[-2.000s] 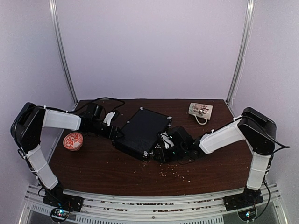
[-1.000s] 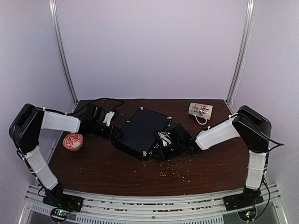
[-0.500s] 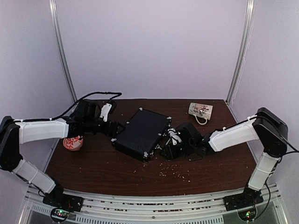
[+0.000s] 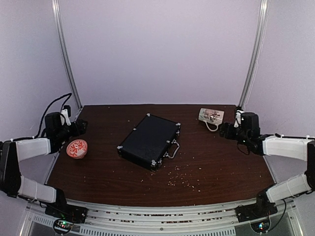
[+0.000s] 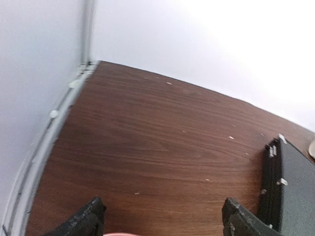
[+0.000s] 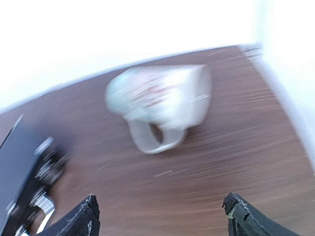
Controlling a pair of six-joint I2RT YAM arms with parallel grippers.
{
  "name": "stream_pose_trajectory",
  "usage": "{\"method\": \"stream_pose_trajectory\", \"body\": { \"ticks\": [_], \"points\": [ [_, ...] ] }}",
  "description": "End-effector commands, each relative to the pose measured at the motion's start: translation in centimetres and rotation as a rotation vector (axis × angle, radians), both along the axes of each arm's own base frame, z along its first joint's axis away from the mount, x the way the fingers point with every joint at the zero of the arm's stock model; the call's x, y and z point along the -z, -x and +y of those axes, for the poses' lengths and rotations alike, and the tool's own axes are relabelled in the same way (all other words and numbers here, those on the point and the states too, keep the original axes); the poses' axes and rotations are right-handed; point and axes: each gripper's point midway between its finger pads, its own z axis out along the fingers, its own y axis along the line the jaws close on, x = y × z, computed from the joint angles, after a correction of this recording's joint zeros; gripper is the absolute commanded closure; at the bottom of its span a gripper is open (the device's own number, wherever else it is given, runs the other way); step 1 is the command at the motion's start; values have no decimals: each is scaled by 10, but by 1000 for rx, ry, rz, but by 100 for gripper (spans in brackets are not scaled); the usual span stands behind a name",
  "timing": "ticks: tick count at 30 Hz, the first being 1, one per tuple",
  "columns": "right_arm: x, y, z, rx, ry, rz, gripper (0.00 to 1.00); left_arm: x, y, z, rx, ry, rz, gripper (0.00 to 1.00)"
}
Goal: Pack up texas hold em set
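The black briefcase (image 4: 149,140) of the texas hold em set lies shut and flat in the middle of the table, silver corners showing and its handle (image 4: 173,148) toward the right. No chips, cards or buttons show. My left gripper (image 4: 81,127) hovers open at the table's left edge, far from the case. In the left wrist view the case's edge (image 5: 292,191) sits at far right, and the gripper (image 5: 165,223) holds nothing. My right gripper (image 4: 224,130) is open at the right side. In its own view the gripper (image 6: 165,219) is empty, with the case (image 6: 18,162) at left.
An orange-red patterned dish (image 4: 77,148) sits below the left gripper. A white printed mug (image 4: 211,116) lies on its side at the back right, blurred in the right wrist view (image 6: 162,96). Small crumbs (image 4: 184,183) are scattered in front of the case.
Both arms have drawn back from the briefcase to the table's sides. Both grippers have opened. The case stays shut in the middle.
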Motion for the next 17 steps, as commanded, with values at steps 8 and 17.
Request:
{"method": "stream_pose_trajectory", "body": {
  "ticks": [8, 17],
  "points": [
    [-43, 59, -161, 590, 121, -415, 10, -29, 65, 88, -366, -262, -367, 12],
    [-36, 63, -157, 548, 177, -480, 9, -21, 59, 87, -352, -259, -372, 11]
  ]
}}
